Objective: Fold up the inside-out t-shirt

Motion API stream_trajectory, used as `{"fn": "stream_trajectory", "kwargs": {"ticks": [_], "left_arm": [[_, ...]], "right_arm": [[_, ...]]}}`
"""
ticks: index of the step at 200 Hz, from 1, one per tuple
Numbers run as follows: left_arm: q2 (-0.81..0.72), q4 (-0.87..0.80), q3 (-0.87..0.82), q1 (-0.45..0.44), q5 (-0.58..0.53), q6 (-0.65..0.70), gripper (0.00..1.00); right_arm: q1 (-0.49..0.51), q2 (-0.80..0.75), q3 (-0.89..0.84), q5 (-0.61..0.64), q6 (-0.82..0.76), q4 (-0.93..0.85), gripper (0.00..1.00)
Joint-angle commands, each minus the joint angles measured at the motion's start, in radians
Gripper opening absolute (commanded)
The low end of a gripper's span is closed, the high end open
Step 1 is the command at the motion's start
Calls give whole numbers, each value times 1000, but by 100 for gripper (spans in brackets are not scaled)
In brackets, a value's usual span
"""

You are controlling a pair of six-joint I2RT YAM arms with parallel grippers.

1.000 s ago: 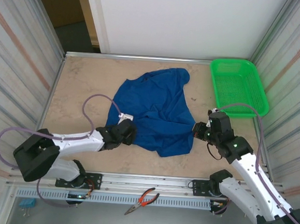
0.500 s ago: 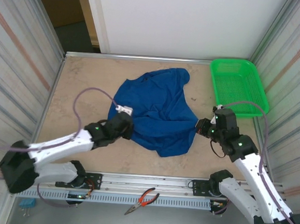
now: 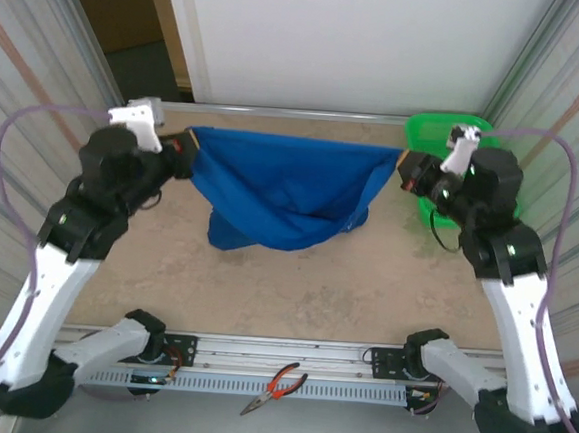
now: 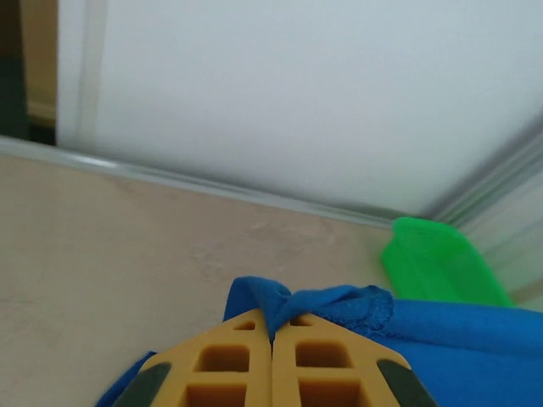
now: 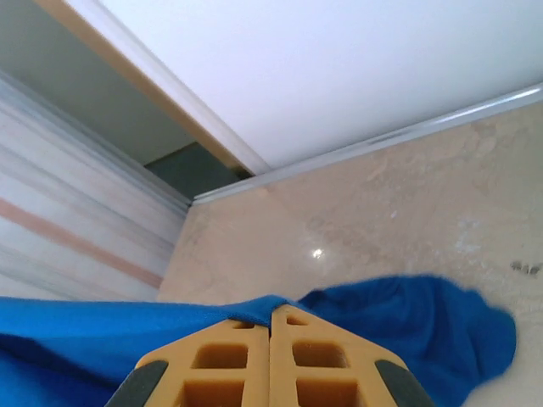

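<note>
above the far half of the table (image 3: 294, 287), the inside-out t-shirt (image 3: 286, 191) hung stretched between the two arms. its top edge was pulled into a nearly straight line from left to right, and the rest sagged in a loose belly below. whether the lowest folds touched the tabletop was unclear. the left gripper (image 3: 188, 146) was pinched tight on the left corner of that edge; in the left wrist view a bunch of blue cloth poked out between its closed yellow fingers (image 4: 225, 360). the right gripper (image 3: 401, 170) was clamped the same way on the right corner, just in front of the green basket (image 3: 429, 129). this looked like the spreading step, with the shirt held up by one edge so it could be laid flat before any fold. the next move probably called for both arms to come down together and draw toward the near side, keeping the edge taut so the cloth settled smooth and clear of the basket.
</note>
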Motion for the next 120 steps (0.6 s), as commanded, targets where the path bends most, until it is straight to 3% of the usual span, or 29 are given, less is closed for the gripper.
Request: {"fn": "stream_trajectory", "kwargs": {"ticks": [1, 23, 50, 71, 94, 120], "left_arm": [[225, 41, 132, 101, 195, 55, 0], [473, -16, 456, 159, 222, 83, 0], [697, -144, 953, 162, 250, 67, 0], [695, -87, 1059, 167, 247, 4, 0], [622, -61, 1004, 172, 252, -4, 0], [429, 27, 631, 169, 241, 12, 0]], "right_arm": [[-82, 219, 104, -117, 25, 112, 0], [-145, 472, 386, -210, 86, 113, 0], [-171, 701, 911, -224, 109, -37, 0], [-198, 815, 1260, -241, 161, -107, 0], [-238, 741, 1161, -283, 206, -25, 0], [-228, 536, 782, -276, 150, 80, 0]]}}
